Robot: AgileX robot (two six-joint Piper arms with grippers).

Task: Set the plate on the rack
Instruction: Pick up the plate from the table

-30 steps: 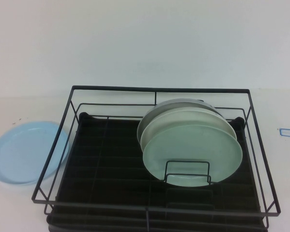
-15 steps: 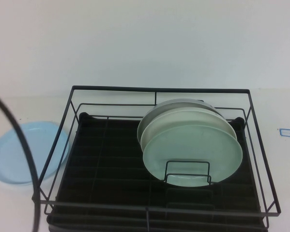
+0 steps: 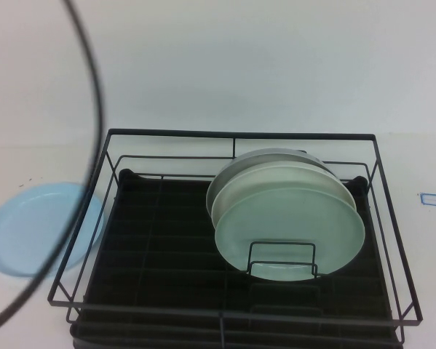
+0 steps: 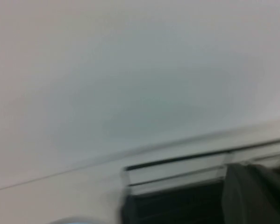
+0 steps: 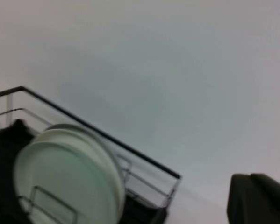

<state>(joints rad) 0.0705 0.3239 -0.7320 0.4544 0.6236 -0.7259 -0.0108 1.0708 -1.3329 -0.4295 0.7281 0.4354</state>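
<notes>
My blue plate (image 3: 39,229) lies flat on the tabletop (image 3: 28,305), just outside the left wall of the rack (image 3: 239,134). It is round, so it has no long side to line up with. It sits on my left, so I think my left arm is the nearer one to pick it up.

I cannot see my left gripper or my right gripper in the high view. Both have their fingers pressed together and hold nothing. A dark part at the edge of each wrist view may belong to them, but I cannot be sure. The left wrist view looks toward a corner of the rack. The right wrist view looks at the rack from its other side.

A black cable (image 3: 94,109) curves across the left of the high view, over the plate.

Inside the rack, a green plate (image 3: 290,229) stands up with other pale plates behind it. The slots on the left side near my plate are free.
</notes>
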